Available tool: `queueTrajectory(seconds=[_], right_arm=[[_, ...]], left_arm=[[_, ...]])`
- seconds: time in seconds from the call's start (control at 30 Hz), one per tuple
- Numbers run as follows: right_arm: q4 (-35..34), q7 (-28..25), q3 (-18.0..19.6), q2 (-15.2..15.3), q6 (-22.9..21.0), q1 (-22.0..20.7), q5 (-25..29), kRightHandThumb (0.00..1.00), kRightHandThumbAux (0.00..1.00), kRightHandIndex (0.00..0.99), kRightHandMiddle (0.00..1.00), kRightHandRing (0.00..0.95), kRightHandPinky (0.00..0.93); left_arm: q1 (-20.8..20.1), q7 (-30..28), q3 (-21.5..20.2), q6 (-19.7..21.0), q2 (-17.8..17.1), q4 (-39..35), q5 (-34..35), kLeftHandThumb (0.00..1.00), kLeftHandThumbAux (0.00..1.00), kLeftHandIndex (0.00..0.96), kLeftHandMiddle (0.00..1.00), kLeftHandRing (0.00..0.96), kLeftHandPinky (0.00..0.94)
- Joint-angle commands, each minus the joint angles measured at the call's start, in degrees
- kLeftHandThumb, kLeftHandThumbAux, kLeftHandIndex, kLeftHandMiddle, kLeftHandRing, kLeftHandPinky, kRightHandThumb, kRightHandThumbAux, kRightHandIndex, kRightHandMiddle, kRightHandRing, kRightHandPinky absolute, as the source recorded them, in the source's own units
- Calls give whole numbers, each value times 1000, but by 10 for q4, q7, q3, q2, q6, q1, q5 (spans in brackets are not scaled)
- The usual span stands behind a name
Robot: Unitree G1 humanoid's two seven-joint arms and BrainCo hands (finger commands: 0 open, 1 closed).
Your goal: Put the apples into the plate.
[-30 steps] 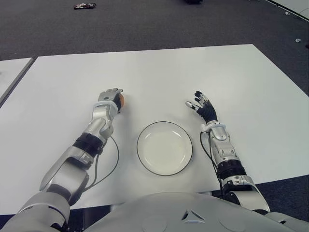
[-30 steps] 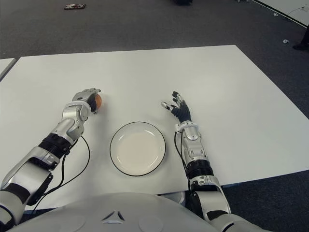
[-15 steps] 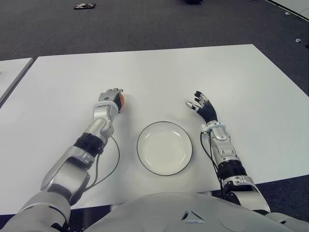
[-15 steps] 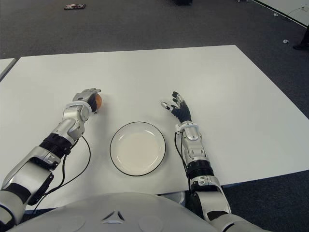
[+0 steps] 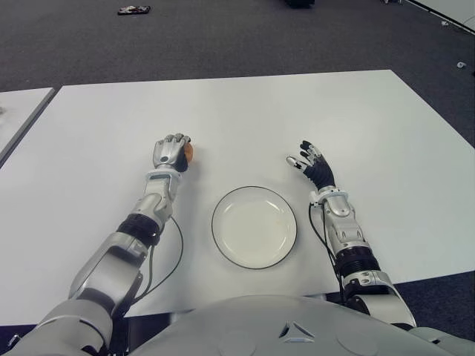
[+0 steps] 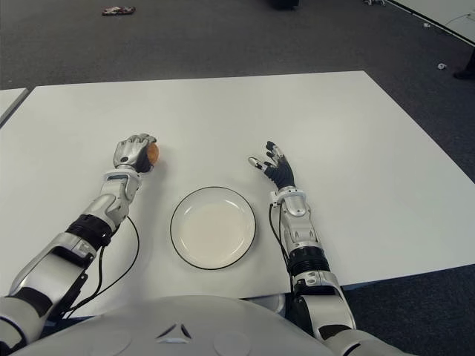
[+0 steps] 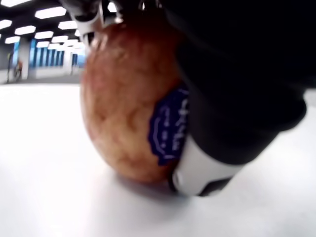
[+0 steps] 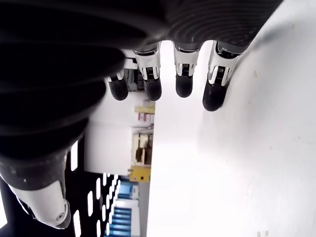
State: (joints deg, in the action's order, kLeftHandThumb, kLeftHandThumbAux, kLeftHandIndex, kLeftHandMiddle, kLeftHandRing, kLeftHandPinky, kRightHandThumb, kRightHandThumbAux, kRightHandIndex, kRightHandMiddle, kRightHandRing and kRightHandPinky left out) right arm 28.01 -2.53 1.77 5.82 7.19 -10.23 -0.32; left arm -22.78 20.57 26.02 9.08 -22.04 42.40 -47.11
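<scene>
The left hand is closing its fingers around one apple, which is sitting on the white table beyond and to the left of the plate. The plate is holding nothing, so the transfer is not yet done. The right hand is hovering just right of the plate, fingers spread and holding nothing. Nothing is standing between apple and plate.

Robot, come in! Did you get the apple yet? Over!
Left hand closing on apple, apple touching table. Right hand open beside plate, on its right. Plate holds nothing. Nothing between apple and plate.
</scene>
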Motion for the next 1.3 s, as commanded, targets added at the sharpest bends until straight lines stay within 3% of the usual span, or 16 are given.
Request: queueTrajectory(seconds=[0.03, 0.27, 0.6, 1.3], right_arm=[[-1, 0, 0, -1, -10, 6, -1, 145, 673, 0, 0, 0, 48], [-2, 0, -1, -2, -10, 7, -2, 135, 672, 0, 0, 0, 47], [-4, 2, -2, -2, -11, 9, -3, 133, 677, 0, 0, 0, 40], [1, 1, -2, -5, -9, 6, -1, 139, 669, 0, 0, 0, 43]], left_arm=[[14, 48, 18, -49, 21, 84, 5, 829, 657, 410, 536, 699, 766], [-2, 95, 18, -103, 28, 140, 12, 846, 665, 407, 540, 772, 828], [-17, 126, 17, -143, 39, 192, 24, 848, 664, 412, 547, 801, 823], [-32, 152, 7, -164, 39, 221, 46, 849, 664, 419, 549, 803, 812]])
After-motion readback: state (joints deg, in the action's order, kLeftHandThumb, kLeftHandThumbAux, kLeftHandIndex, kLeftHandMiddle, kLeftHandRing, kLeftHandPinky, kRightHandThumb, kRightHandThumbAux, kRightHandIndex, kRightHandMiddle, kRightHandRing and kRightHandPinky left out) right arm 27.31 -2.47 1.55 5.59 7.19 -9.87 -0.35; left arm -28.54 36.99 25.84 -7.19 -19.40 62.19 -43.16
